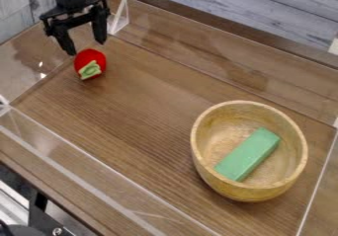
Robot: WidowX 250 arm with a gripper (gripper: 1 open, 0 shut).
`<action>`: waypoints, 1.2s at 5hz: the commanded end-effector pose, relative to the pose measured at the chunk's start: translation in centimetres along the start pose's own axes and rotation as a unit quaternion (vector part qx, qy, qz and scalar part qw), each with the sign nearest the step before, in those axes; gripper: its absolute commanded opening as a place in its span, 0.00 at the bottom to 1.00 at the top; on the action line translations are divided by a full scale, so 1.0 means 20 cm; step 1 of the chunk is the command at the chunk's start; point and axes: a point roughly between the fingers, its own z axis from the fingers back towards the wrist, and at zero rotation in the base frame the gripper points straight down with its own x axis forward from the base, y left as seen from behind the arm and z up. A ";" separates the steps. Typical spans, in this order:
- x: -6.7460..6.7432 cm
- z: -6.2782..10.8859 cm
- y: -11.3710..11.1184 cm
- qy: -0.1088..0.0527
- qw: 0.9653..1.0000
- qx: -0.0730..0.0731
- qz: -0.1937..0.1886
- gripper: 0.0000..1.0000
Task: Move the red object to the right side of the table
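The red object (89,63), a small rounded strawberry-like toy with a green and pale end, lies on the brown wood-grain table (158,121) at the far left. My gripper (78,39) hangs just behind and above it, pointing down. Its black fingers (98,38) are spread open and hold nothing. The toy sits free in front of the fingertips, apart from them.
A wooden bowl (248,150) stands at the right front of the table, with a flat green block (247,153) lying inside it. Clear acrylic walls (79,171) edge the tabletop. Bare wood lies between the toy and the bowl.
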 end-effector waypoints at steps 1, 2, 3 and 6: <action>0.05 0.10 -0.06 -0.031 0.999 -0.009 -0.001 1.00; 0.05 0.07 -0.07 -0.033 0.999 0.002 -0.010 1.00; 0.05 0.05 -0.09 -0.032 0.999 0.012 -0.019 1.00; 0.02 0.02 -0.10 -0.009 0.998 0.030 -0.061 1.00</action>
